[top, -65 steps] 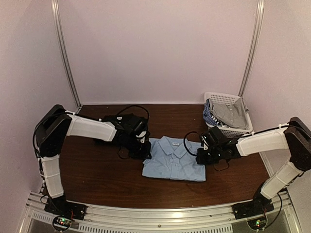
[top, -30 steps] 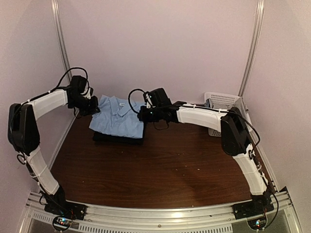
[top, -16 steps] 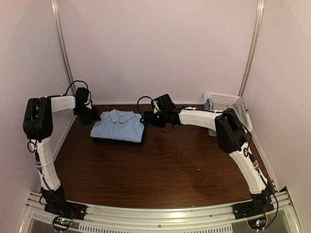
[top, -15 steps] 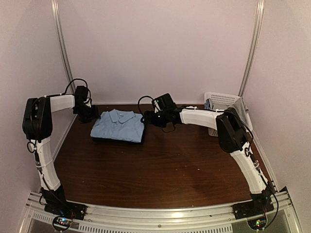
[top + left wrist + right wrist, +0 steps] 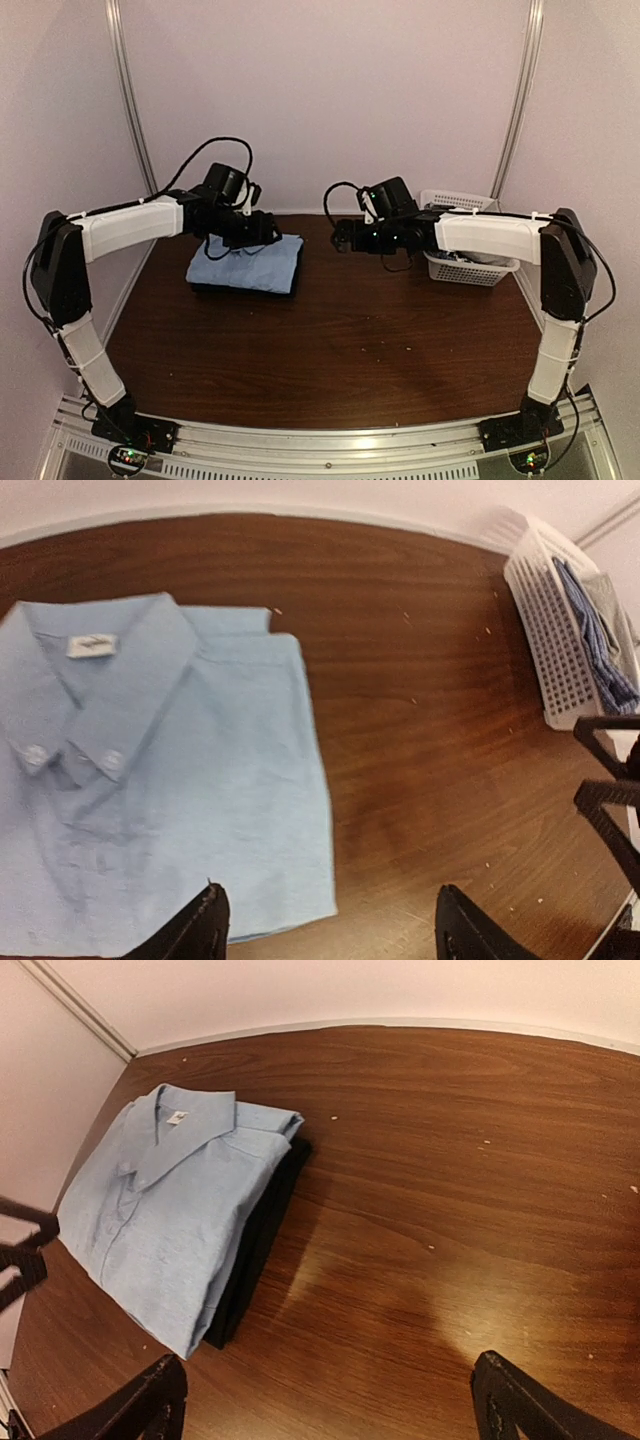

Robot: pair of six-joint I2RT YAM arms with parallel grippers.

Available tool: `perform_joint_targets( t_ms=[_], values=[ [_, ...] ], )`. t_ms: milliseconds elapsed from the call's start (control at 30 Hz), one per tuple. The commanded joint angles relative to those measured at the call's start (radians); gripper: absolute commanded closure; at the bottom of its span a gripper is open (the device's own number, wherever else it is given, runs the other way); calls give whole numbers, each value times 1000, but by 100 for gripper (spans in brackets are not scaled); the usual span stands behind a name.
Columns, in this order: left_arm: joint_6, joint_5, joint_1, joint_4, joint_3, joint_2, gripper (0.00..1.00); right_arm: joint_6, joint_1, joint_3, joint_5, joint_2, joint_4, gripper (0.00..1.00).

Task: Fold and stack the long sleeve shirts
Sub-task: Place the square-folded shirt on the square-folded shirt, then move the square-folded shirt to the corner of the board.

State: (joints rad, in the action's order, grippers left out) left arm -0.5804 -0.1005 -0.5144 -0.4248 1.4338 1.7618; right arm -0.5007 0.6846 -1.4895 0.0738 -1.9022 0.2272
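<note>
1. stack. the light blue shirt (image 5: 245, 262) lies folded, collar up and flat, on top of the folded black shirt (image 5: 255, 1250). the black shirt shows only as a dark edge under the blue one. the stack sits at the far left of the bench (image 5: 350, 340), near the back wall.

2. left claw (image 5: 330, 925). fingers stand apart with nothing between them. in the wrist view the bare bench and the near corner of the blue shirt show in the gap. in the top view the claw hangs above the far edge of the stack; contact with the cloth cannot be confirmed.

3. right claw (image 5: 330, 1400). fingers are spread wide and hold nothing. the claw is above the bench between the stack and the white basket (image 5: 470, 270), facing the stack and well apart from it.

4. basket. it stands at the far right of the bench, behind the right arm. a blue checked garment (image 5: 590, 630) and a grey one lie inside.

5. both arms reach across the bench toward the back, the left one over the stack, the right one to the right of it.
</note>
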Motion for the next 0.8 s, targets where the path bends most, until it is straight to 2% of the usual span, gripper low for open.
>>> perform_joint_targets(
  t_ms=[0,167,400,567,767],
  values=[
    [-97,-22,-100,63,14,92,28,0,-25,140,-101,122,-42,0],
    [-120,-34,-168,63,115,252,29,-1,-27,240,-125,222,-45,0],
    [-126,11,-166,15,259,432,29,-8,-30,313,-129,288,-43,0],
    [-97,43,-117,-4,278,473,29,-2,-31,344,-134,312,-38,0],
    [-33,26,-1,-16,261,476,30,3,-37,370,-143,349,-27,0]
  ],
)
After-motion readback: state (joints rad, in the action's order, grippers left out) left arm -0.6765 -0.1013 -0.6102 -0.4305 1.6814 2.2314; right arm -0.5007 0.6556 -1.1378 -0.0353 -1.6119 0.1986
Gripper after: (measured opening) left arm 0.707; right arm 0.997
